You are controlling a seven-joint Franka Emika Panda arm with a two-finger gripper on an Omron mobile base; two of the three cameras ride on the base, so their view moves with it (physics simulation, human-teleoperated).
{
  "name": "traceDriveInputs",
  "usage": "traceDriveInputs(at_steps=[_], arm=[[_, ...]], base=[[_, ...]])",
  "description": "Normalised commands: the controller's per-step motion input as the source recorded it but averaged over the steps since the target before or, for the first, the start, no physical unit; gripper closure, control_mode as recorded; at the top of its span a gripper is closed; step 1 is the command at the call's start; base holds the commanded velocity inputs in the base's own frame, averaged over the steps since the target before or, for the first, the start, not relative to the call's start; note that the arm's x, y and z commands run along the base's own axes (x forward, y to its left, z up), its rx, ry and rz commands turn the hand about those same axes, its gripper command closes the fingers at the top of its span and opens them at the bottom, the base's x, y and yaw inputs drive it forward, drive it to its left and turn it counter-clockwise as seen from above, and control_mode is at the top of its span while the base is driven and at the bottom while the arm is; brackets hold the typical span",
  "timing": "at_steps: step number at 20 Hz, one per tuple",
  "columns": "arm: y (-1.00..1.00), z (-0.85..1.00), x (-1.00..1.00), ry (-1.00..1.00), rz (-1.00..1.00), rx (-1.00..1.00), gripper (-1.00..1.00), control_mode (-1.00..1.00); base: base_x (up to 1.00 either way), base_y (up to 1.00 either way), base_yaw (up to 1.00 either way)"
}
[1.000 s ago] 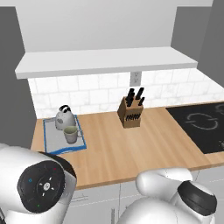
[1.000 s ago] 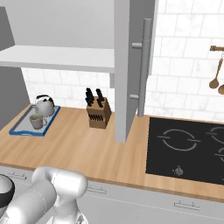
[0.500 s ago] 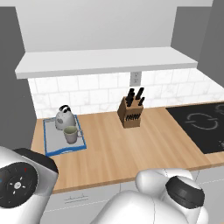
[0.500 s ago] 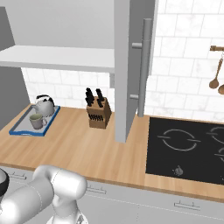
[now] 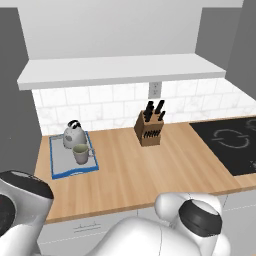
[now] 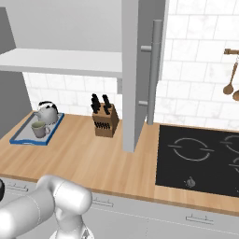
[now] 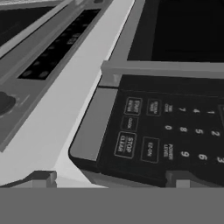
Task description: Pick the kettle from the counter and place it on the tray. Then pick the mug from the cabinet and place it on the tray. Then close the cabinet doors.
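Gripper [image 7: 111,178]: jaws wide, holding nothing, facing a keypad panel [image 7: 166,135].
Kettle [image 5: 73,134], mug [image 5: 80,154]: on tray [image 5: 59,171], far from the gripper.

Even, soft light (rendered), faint shadows, slightly blurry.

Kettle [image 5: 73,134] behind mug [image 5: 80,153], both on tray [image 5: 56,170].

wooden counter [image 5: 150,170], tray [image 5: 60,165] (blue-rimmed), knife block [image 5: 149,131], stovetop [image 5: 227,145]
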Motion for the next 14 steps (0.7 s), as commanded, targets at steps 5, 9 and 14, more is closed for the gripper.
traceDriveInputs(at_steps=[5,9,14], arm=[[0.00,-0.12,0.11,0.04,-0.09,0.01,-1.00,-1.00],[-0.04,-0.02,0.20,0.01,-0.08,0.00,-1.00,-1.00],[-0.12,-0.04,0.26,0.02,-0.08,0.00,-1.00,-1.00]], base=[[0.00,0.00,0.00],[0.00,0.00,0.00],[0.00,0.00,0.00]])
